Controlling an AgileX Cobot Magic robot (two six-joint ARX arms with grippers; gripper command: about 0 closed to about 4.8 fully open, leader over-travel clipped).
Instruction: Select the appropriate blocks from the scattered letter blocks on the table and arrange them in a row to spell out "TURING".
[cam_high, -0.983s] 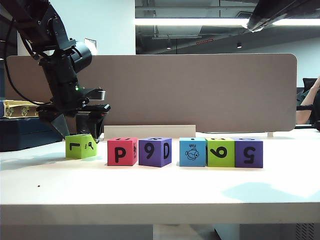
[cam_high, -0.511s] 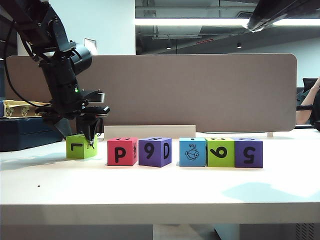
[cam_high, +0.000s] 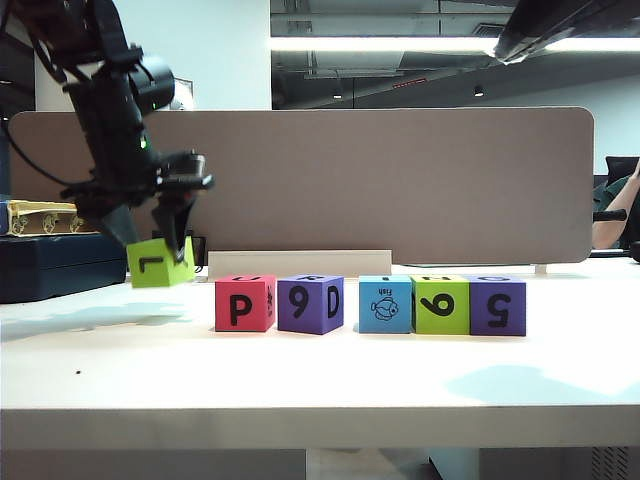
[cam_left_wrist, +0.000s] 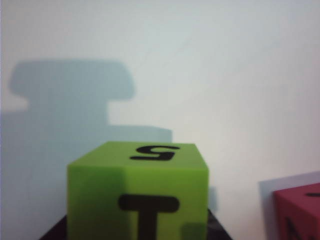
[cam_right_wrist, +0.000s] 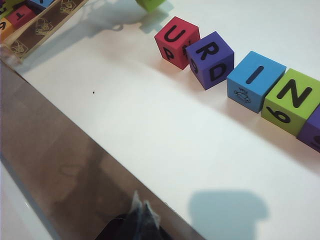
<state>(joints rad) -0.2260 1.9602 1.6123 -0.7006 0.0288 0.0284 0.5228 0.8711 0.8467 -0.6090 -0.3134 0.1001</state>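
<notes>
1. Exterior view: the left gripper (cam_high: 158, 245) grips the lime green block (cam_high: 160, 264) clear above the desk (cam_high: 320, 370), left of the red block (cam_high: 244, 303) heading a five-block row.
2. Left wrist view: that block (cam_left_wrist: 137, 195) shows T.
3. Right wrist view: the right gripper (cam_right_wrist: 140, 210) has its fingers pressed together near the desk's edge.

Lime green block (cam_left_wrist: 137, 192) fills the foreground, seemingly held above the table (cam_left_wrist: 225, 90).

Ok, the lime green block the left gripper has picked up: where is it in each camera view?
Exterior view: lime green block off the table at left, between the left gripper's fingers.
Left wrist view: fills the lower middle, T facing the camera.
Right wrist view: only a corner at the top edge.
Shared landmark: the red block beside it.
</notes>
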